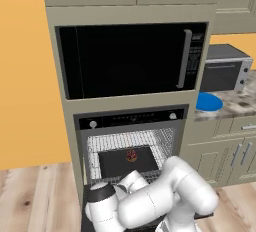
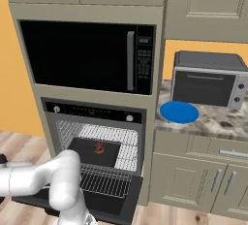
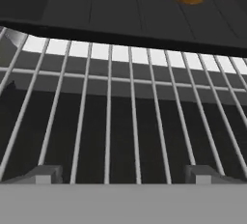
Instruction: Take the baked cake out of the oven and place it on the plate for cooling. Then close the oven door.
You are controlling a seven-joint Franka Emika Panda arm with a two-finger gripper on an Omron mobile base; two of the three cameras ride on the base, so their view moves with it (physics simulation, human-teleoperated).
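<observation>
1. Cake (image 1: 131,155), a small round golden-tan tart with a dark red topping, sits near the middle of a dark flat tray (image 1: 117,161) on a wire rack (image 3: 125,117) inside the oven (image 1: 131,141).
2. Judging by its look, it is light, soft and crumbly. A hard squeeze would likely crush it, and the topping could smear. The best hold seems to be low on its tan sides, with the fingers on opposite flanks and only gentle pressure.
3. In the hand view the cake shows at the top edge, on the tray, beyond a stretch of bare rack wires.
4. Gripper (image 3: 123,174) hangs over the front part of the rack. Its two dark fingertips (image 3: 46,174) stand wide apart, about as far as they go. Nothing is between them and they touch nothing, so the cake is not yet held.
5. Oven door (image 2: 104,204), a wide black panel hinged at the bottom, lies folded down and open below the rack, with the white arm reaching over it.
6. Above the oven is a larger black microwave (image 1: 131,61) with a vertical handle.
7. Blue plate (image 2: 179,111), much wider than the cake, waits on the speckled counter (image 2: 218,120) to the right of the oven, just in front of a silver toaster oven (image 2: 209,81).
</observation>
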